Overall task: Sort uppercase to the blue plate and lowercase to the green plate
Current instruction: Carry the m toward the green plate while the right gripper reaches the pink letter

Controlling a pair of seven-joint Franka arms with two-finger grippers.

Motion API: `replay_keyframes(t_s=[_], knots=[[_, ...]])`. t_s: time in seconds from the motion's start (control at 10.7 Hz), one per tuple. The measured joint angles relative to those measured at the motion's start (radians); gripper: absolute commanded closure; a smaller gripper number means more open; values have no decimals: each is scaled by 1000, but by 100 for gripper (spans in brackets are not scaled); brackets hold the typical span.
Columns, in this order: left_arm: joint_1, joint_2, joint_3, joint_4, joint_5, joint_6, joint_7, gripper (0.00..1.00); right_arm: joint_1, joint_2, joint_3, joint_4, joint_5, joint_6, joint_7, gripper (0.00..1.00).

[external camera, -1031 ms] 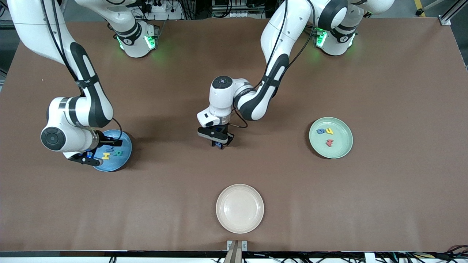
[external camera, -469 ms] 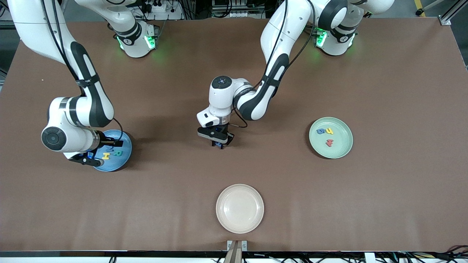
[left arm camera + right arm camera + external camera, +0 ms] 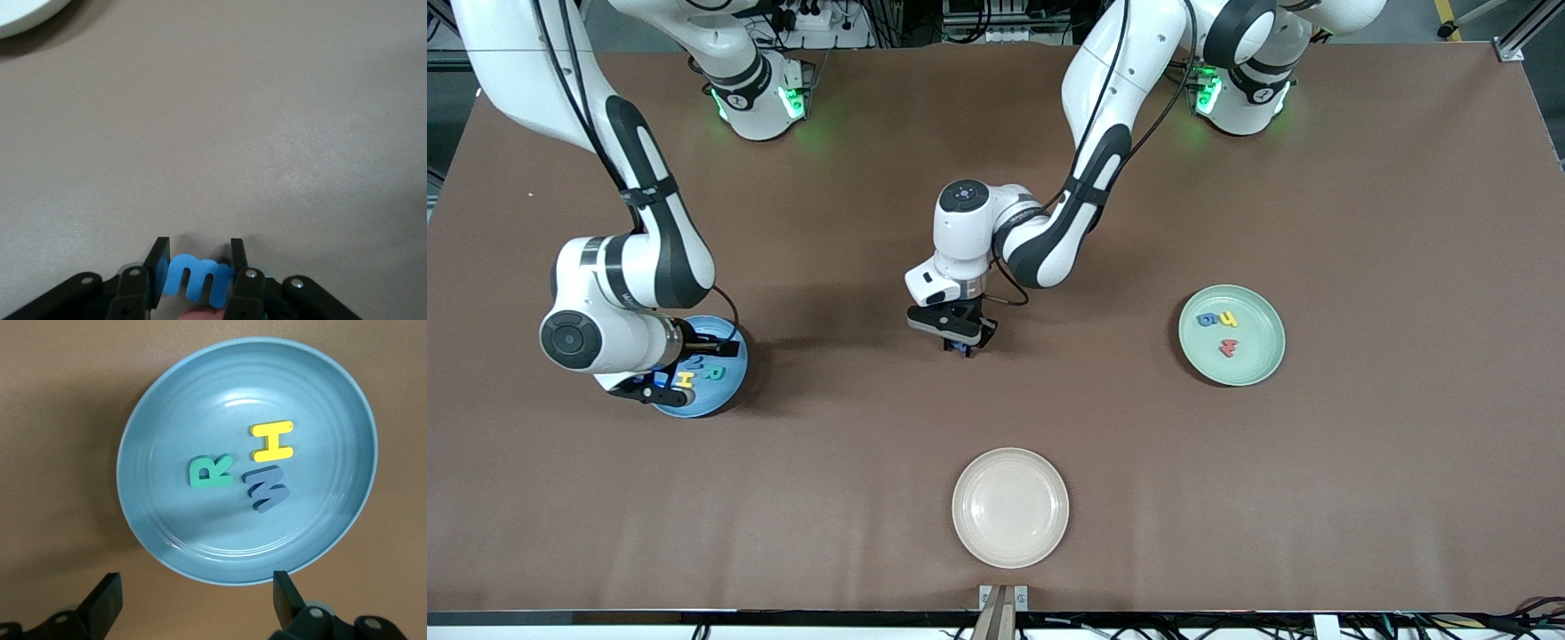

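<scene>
Over the last second the right gripper [image 3: 654,384] has drifted a little across the blue plate [image 3: 725,384], with its fingers spread wide and holding nothing. It looks like a retreat after a drop, though that is our reading. On that plate in the front view lie the blue M [image 3: 694,360] at twelve o'clock, the green R [image 3: 711,373] at four and the yellow H [image 3: 685,380] at seven. We can find no clear red Q in any view, only part of a red piece below the blue m in the left wrist view.

At mid-table the left gripper [image 3: 959,342] has crept slightly away from the front camera, clamped on the blue m [image 3: 960,348] — the last lowercase piece, in our judgement, and not yet on its way. The cream plate [image 3: 960,507] lies at its six o'clock and the green plate [image 3: 1267,360] at its three o'clock, well apart. The green plate holds the blue g [image 3: 1207,319] at ten, the yellow h [image 3: 1230,318] at twelve and the red w [image 3: 1228,348] at six.

The left wrist view shows what the front view hides — the m pinched edge-on between both fingers. The right wrist view shows the open jaws and all three capitals, unblocked by the arm.
</scene>
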Motion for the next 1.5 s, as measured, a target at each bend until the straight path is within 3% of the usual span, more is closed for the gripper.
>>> replay_keyframes(t_s=[0.47, 0.84, 1.5], knots=[[52, -125, -34, -128, 0, -7, 13, 68, 49, 0, 27, 2, 108, -2, 1, 0], [170, -256, -99, -329, 0, -11, 99, 67, 129, 0, 29, 3, 147, 1, 62, 0], [342, -448, -153, -644, 0, -11, 270, 67, 435, 14, 36, 17, 182, 131, 502, 0]])
